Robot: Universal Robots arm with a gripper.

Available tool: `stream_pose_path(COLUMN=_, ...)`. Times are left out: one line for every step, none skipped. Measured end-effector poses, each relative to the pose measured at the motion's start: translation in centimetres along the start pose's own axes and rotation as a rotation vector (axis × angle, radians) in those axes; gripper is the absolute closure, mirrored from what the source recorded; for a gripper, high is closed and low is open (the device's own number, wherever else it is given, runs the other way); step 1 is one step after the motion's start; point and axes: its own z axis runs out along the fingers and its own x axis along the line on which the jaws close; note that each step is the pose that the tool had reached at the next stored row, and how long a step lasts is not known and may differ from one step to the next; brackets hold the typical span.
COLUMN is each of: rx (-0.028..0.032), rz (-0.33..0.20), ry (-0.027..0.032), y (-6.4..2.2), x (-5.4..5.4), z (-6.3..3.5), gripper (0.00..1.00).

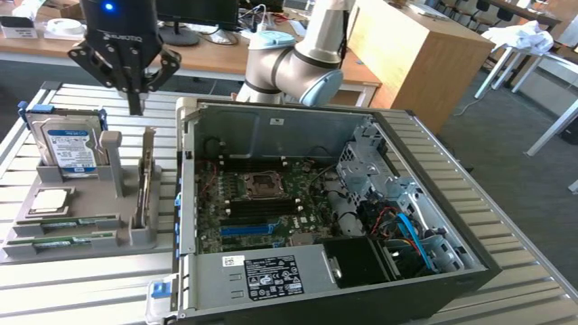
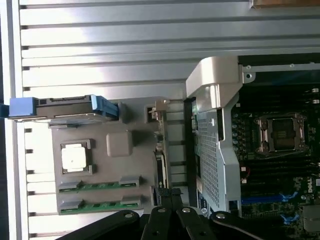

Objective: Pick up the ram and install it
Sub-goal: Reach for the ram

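Ram in its holder, gripper empty above.
On the slatted metal table [image 1: 505, 223] I see the ram [image 1: 68, 223] standing on edge in the grey holder [image 1: 95, 200], beside the open computer case [image 1: 271, 128]. My gripper [image 1: 135, 108] hovers over the holder, fingers closed on nothing. Wooden desks [image 1: 212, 57] stand behind.

The exterior view looks down obliquely from farther off, facing the gripper [image 1: 135, 105]. The wrist view looks straight down from above the gripper. Both share the grey parts tray [image 1: 99, 200] and open computer case [image 1: 271, 132] beneath it.
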Motion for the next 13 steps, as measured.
stream_pose_path(rx=0.0, rz=0.0, ry=0.0, y=0.05, x=0.2, z=0.0, gripper=0.9)
stream_pose_path(rx=0.0001, rz=0.0, ry=0.0001, y=0.11, x=0.5, z=-0.01, gripper=0.9)
stream_pose_path(rx=0.0, rz=0.0, ry=0.0, y=0.16, x=0.7, z=-0.01, gripper=0.9)
stream_pose_path(rx=0.0, rz=0.0, ry=0.0, y=0.21, x=1.0, z=-0.01, gripper=0.9)
stream_pose_path(rx=0.0, rz=0.0, ry=0.0, y=0.27, x=1.2, z=-0.01, gripper=0.9)
stream_pose_path(rx=0.0, rz=0.0, ry=0.0, y=0.31, x=1.5, z=-0.01, gripper=0.9)
stream_pose_path(rx=0.0, rz=0.0, ry=0.0001, y=0.35, x=1.7, z=-0.02, gripper=0.9)
stream_pose_path(rx=-0.0001, rz=0.0, ry=0.0, y=0.38, x=1.9, z=-0.01, gripper=0.9)
stream_pose_path(rx=0.0, rz=0.0, ry=0.0, y=0.41, x=2.1, z=-0.02, gripper=0.9)
stream_pose_path(rx=0.0, rz=0.0, ry=0.0, y=0.44, x=2.3, z=-0.02, gripper=0.9)
stream_pose_path(rx=0.0, rz=0.0, ry=0.0, y=0.46, x=2.6, z=-0.03, gripper=0.9)
stream_pose_path(rx=0.0, rz=0.0, ry=0.0, y=0.49, x=2.8, z=-0.03, gripper=0.9)
stream_pose_path(rx=-0.0001, rz=0.0, ry=0.0, y=0.52, x=3.0, z=-0.03, gripper=0.9)
